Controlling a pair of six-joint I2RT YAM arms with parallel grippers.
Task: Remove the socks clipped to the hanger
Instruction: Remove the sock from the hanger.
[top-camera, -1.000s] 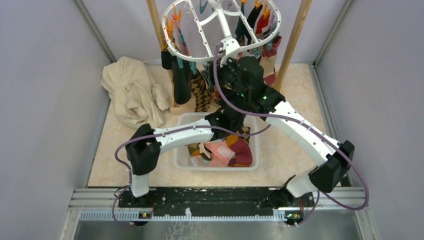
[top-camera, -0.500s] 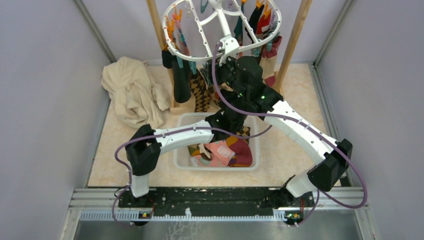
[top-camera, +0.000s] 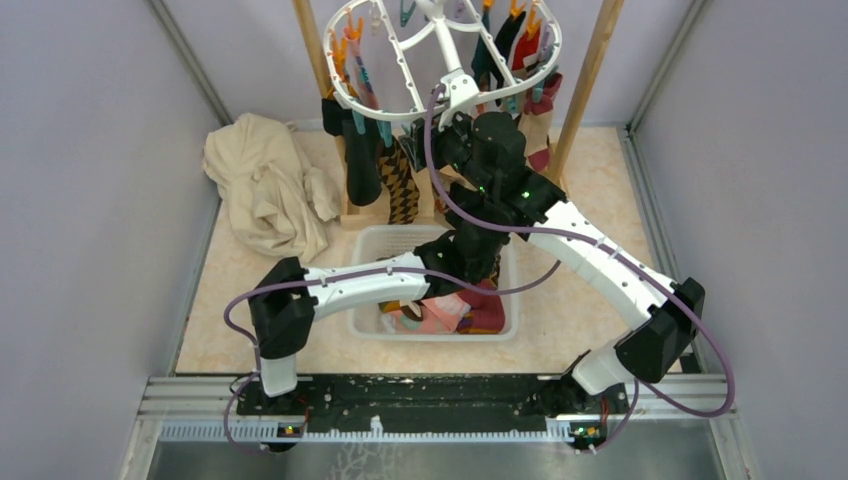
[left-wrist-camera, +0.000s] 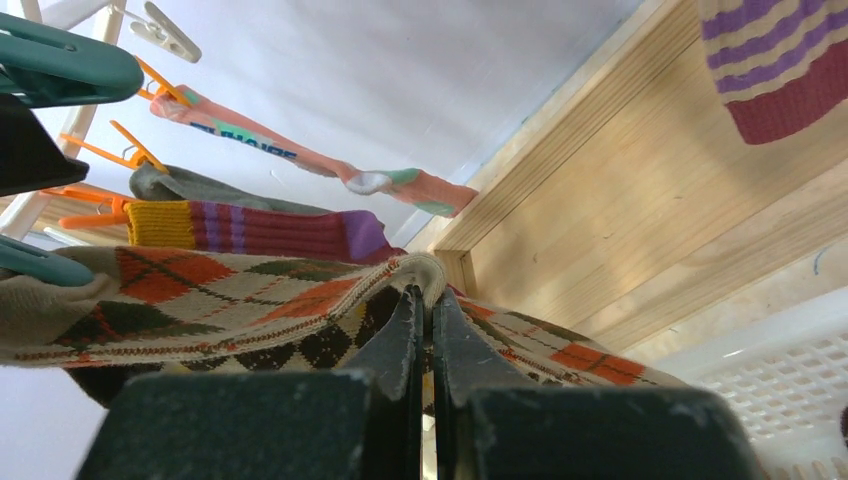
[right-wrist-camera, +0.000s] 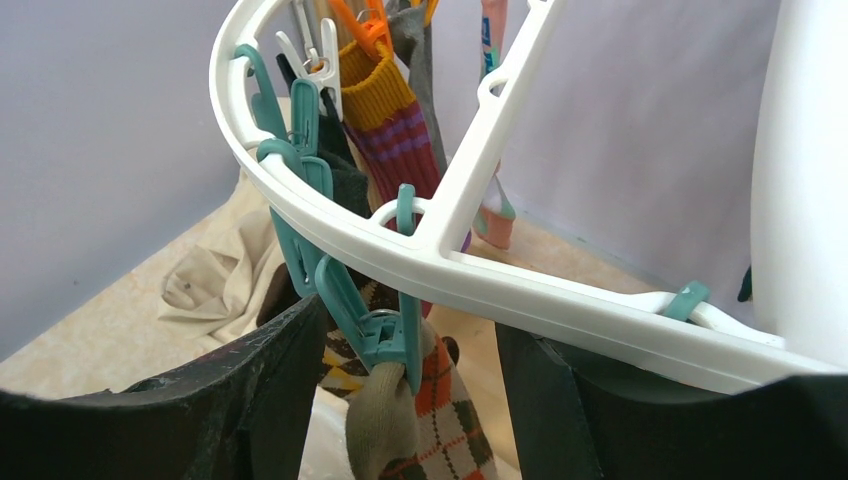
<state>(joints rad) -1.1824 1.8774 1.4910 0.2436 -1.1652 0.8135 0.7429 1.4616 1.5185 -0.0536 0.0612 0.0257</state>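
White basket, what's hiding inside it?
Pink and dark red socks lie inside the basket. The left arm crosses over it, so whatever sits beneath the arm is hidden.

One hanger (top-camera: 443, 45), one basket (top-camera: 366, 322), one cloth (top-camera: 265, 185), two posts (top-camera: 590, 70), two arms (top-camera: 365, 283).

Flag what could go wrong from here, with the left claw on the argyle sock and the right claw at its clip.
1. The left claw pinches only a thin fold of the argyle sock; it may slip on a pull.
2. The right claw sits open around the teal clip; pulling before it squeezes could drag the hanger sideways.
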